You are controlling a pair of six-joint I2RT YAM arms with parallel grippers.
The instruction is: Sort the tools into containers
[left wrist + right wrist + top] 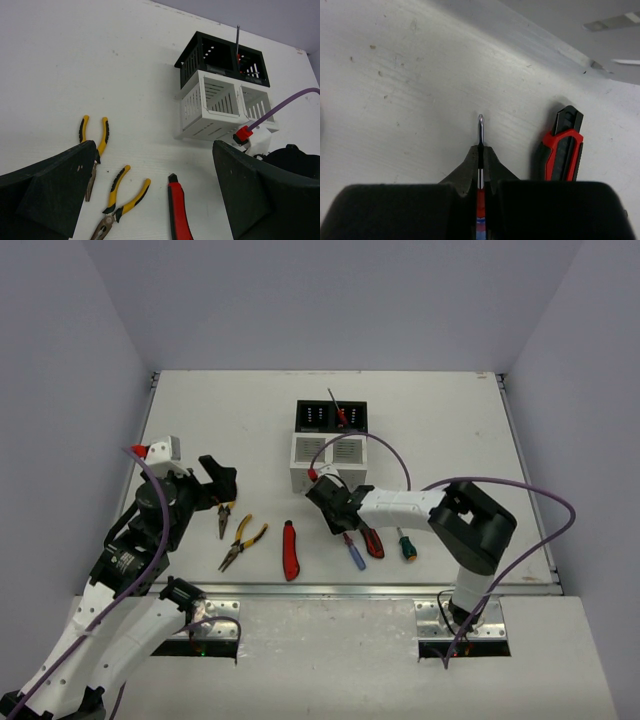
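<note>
My right gripper (338,520) is shut on the metal shaft of a thin screwdriver with a blue and red handle (355,554), low over the table. In the right wrist view (480,152) the screwdriver's tip (480,120) sticks out past the fingers. A red-and-black utility knife (373,541) (562,152) lies just beside it. My left gripper (215,480) (152,167) is open and empty above two yellow-and-black pliers (225,519) (243,542) (117,205). A second utility knife (290,551) (180,212) lies to their right. The black box (333,417) (200,50) holds a red screwdriver (340,412); the white box (328,462) (200,107) stands in front of it.
A green-handled screwdriver (406,546) lies right of the knife near the right gripper. The table's metal front edge (350,589) runs just below the tools. A purple cable (385,452) loops over the right arm beside the white box.
</note>
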